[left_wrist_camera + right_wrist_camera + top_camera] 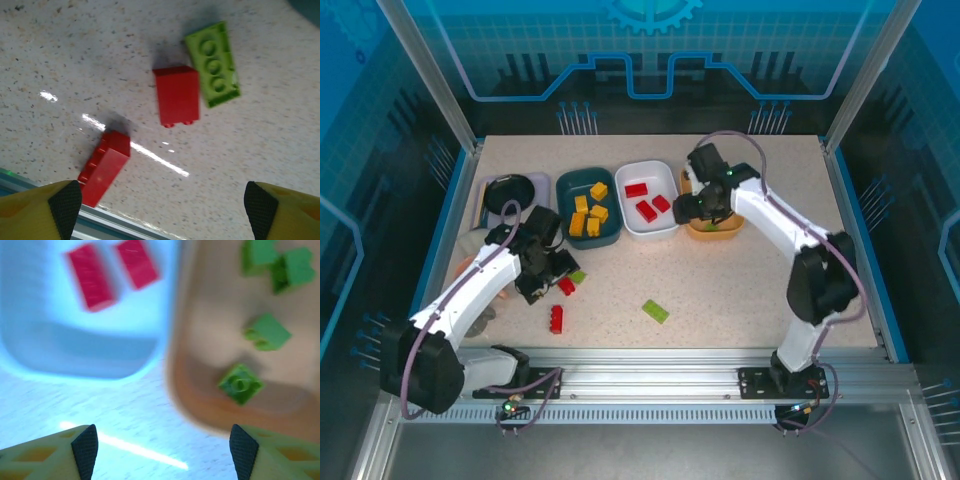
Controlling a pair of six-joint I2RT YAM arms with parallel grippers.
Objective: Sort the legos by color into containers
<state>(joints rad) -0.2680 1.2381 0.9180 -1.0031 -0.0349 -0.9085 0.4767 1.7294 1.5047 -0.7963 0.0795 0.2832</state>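
My left gripper [556, 270] [162, 206] hangs open over the table with nothing between its fingers. Below it lie a red lego [176, 95], a light green lego [214, 64] touching that one's side, and another red lego [104, 167] near the left finger. A further green lego [656, 311] lies apart at centre front. My right gripper [705, 211] [162, 450] is open and empty above the gap between the white tray [75, 355], holding red legos [91, 276], and the orange tray [200, 400], holding several green legos [241, 383]. The dark teal tray [567, 196] holds several yellow legos [590, 212].
A black round dish [508, 190] sits on a pale tray at the back left, behind my left arm. The aluminium rail [670, 372] runs along the table's near edge, close to the front red lego [556, 318].
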